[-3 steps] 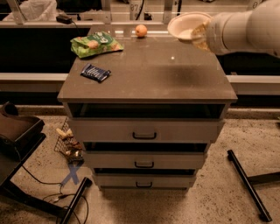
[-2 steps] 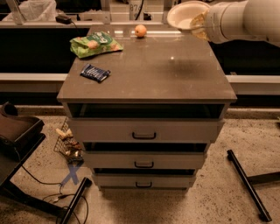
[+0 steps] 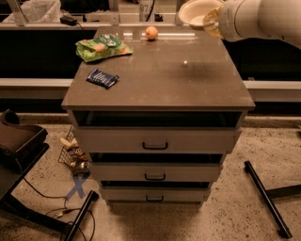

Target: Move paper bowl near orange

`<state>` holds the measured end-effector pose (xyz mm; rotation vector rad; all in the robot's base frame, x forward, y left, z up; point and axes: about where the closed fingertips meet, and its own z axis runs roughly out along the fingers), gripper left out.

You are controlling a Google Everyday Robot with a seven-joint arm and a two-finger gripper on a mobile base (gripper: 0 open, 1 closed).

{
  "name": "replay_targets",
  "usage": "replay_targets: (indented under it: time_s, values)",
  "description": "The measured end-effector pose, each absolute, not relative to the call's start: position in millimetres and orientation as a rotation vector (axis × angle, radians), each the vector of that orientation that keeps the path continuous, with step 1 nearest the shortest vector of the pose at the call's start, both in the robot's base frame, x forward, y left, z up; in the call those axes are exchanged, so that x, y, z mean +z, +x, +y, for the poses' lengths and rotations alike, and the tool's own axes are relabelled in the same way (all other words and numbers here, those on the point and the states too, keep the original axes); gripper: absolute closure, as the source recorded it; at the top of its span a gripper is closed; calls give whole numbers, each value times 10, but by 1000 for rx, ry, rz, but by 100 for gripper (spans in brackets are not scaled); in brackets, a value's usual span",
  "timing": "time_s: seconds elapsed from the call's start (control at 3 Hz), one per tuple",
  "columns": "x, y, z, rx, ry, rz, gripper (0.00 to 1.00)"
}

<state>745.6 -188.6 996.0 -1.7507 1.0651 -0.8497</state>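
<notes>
Status: my gripper [image 3: 210,22] is clamped on the rim of the paper bowl [image 3: 196,11]. The bowl is tilted and airborne, up and to the right of the orange [image 3: 151,32]. Over the last second it has climbed and edged slightly toward the orange, so this is lift-and-carry and nothing is placed yet. The orange sits on the cabinet top [image 3: 188,84]. The green snack bag [image 3: 103,46] and blue packet [image 3: 102,77] are left of the orange, out of my path. Next I'd guess: traverse left, lower, and set down just right of the orange. It's round, so a bump would roll it.
</notes>
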Motion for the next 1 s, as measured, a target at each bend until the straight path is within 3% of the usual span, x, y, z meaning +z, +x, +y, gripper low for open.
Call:
replay_targets:
  time_s: [1.0]
  values:
    - [9615, 8738, -1843, -877, -1794, 1136, 100]
